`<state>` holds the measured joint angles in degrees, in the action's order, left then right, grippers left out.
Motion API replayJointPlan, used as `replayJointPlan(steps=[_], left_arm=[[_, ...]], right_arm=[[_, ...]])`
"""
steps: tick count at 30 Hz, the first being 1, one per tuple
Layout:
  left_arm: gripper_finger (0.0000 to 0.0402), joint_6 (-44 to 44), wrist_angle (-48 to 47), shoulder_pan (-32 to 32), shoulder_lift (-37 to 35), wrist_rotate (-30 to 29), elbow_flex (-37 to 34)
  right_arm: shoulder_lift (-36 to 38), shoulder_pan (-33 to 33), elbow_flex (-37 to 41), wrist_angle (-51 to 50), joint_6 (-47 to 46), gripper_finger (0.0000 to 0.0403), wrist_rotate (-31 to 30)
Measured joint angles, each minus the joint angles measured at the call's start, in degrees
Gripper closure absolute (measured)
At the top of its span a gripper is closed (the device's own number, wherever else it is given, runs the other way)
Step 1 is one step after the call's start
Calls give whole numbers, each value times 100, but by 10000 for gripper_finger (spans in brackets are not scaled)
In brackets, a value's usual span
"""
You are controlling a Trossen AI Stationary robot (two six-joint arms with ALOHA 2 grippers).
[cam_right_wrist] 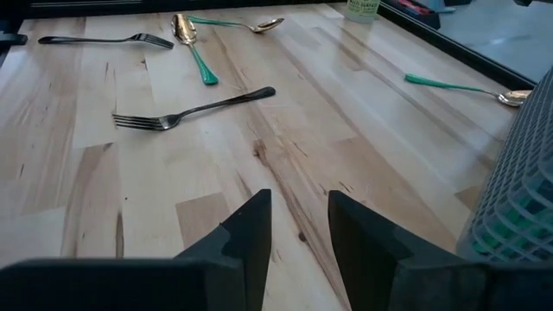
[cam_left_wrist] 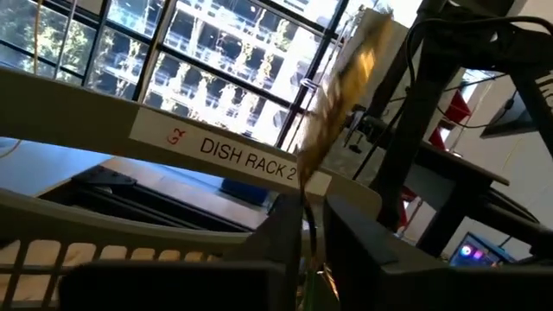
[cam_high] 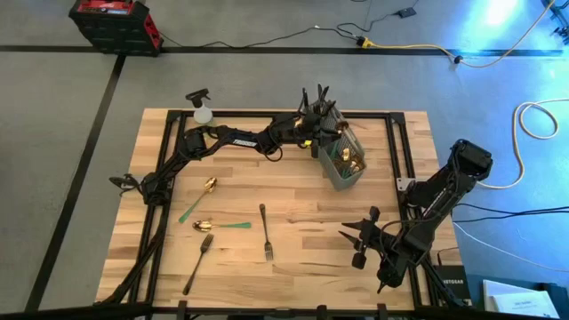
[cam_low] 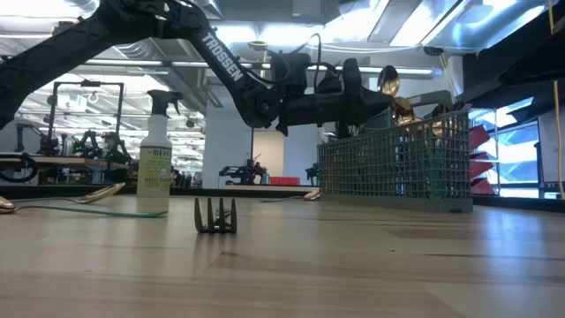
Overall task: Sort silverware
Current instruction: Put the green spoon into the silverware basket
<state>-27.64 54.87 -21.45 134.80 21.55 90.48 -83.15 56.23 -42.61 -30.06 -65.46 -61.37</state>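
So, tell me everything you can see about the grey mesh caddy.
The grey mesh caddy is a rectangular moulded-grid basket, plastic by its look, standing upright on the wooden table toward its far edge. Gold utensils stick up out of it. The left gripper hovers over its far end, holding a gold spoon.

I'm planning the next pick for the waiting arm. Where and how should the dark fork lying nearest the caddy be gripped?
Grip the dark fork around the middle of its slim handle, coming straight down from above. It lies flat and alone on the table, so the fingers of the right end effector should probably straddle the handle crosswise.
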Motion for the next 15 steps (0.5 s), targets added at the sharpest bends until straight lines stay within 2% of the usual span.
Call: replayJointPlan(steps=[8, 15], left_arm=[[250, -185, 180, 8, 5, -257, -4], [213, -140, 645, -26, 3, -244, -17]], right_arm=[[0, -2, 0, 2, 86, 304, -1], [0, -2, 0, 42, 86, 304, 46]])
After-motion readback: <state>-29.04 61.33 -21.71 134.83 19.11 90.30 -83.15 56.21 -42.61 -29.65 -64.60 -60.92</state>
